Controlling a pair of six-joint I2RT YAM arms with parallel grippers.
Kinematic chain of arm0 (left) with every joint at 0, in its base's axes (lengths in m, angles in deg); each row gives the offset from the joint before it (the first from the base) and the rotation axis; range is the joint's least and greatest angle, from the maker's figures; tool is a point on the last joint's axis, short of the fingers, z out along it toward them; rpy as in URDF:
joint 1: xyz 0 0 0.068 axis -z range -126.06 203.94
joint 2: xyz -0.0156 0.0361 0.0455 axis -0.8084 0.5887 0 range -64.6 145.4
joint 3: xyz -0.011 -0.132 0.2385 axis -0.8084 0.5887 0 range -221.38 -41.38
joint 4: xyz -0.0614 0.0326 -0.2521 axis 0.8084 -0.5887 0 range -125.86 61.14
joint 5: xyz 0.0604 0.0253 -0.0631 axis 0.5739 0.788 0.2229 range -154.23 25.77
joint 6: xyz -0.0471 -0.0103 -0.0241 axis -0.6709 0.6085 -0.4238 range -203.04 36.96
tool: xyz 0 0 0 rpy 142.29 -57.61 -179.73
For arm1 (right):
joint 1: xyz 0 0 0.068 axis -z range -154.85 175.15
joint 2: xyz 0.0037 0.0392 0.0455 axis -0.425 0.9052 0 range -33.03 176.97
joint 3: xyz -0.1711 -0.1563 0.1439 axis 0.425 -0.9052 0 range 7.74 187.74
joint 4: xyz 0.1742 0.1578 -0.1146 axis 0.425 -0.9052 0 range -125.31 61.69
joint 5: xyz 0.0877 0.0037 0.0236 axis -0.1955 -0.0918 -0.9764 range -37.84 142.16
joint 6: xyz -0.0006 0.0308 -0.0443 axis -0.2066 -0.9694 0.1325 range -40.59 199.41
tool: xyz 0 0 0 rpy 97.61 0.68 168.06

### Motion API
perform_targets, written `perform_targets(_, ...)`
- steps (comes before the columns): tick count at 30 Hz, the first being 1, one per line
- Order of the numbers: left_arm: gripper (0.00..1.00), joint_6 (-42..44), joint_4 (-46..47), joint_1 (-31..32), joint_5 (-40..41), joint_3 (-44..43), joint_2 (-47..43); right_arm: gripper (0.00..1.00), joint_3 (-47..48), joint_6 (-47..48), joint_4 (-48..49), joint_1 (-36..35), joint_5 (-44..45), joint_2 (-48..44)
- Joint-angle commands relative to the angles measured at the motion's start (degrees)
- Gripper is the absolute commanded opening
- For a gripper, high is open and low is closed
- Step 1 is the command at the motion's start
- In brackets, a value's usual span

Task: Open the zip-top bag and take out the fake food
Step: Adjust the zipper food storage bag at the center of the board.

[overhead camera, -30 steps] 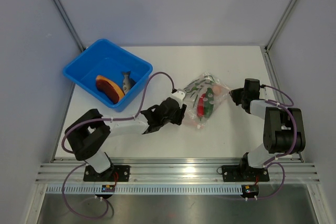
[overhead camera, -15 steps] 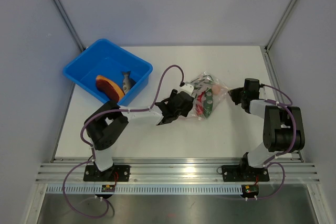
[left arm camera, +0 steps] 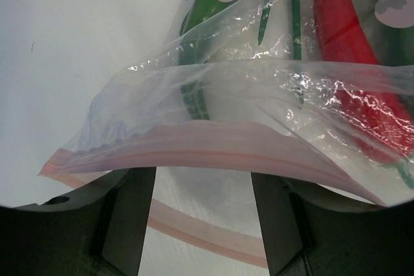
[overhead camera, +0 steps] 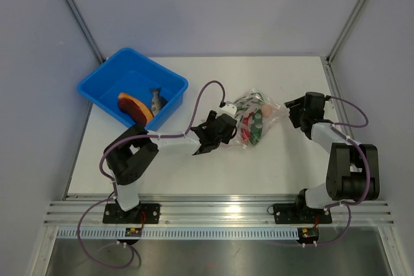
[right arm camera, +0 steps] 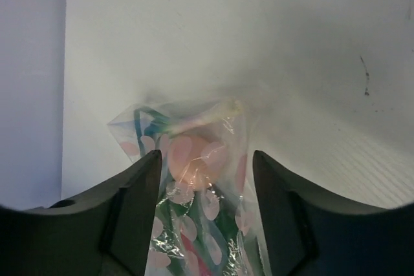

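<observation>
The zip-top bag [overhead camera: 253,119] is clear plastic, with a pale pink zip strip [left arm camera: 213,150] along one edge and a print of pale round spots [left arm camera: 396,4]. Through the plastic the fake food [left arm camera: 362,101] shows red and green, and one piece is pinkish. The bin [overhead camera: 132,79] is bright blue. In it lie an orange-tan piece [overhead camera: 136,109] with a dark red rim and a grey fish [overhead camera: 156,100]. The bench [overhead camera: 194,166] is white, the cables [overhead camera: 211,83] are purple and the arms [overhead camera: 349,166] are black and white.
</observation>
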Motion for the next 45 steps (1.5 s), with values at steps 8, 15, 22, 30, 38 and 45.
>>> perform_targets(8, 0.62, -3.39, 2.3, -3.74, -2.24, 2.27, -2.11, 0.84, 13.82, 21.47, -3.79, -5.22, -1.67, 3.81)
perform_targets(15, 0.62, -4.1, 2.12, -6.81, -5.06, 2.8, -2.73, 0.87, 20.32, 27.37, -1.15, -6.63, -7.58, 14.44)
perform_targets(22, 0.62, -2.17, 2.3, -7.96, -3.75, 3.16, -3.69, 0.86, 23.76, 30.53, -2.55, -8.65, -6.88, 21.92)
perform_targets(30, 0.62, -2.78, 4.06, -12.09, -8.22, 5.35, -5.8, 0.69, 24.99, 31.59, -4.05, -10.23, -5.56, 23.33)
perform_targets(38, 0.64, -1.11, 6.69, -12.44, -12.44, 7.11, -6.86, 0.12, 25.17, 31.06, -4.75, -10.23, -7.58, 25.0)
perform_targets(45, 0.67, 1.0, 13.11, -12.35, -15.96, 10.36, -8.79, 0.01, 23.23, 30.45, -4.22, -10.41, -8.11, 21.58)
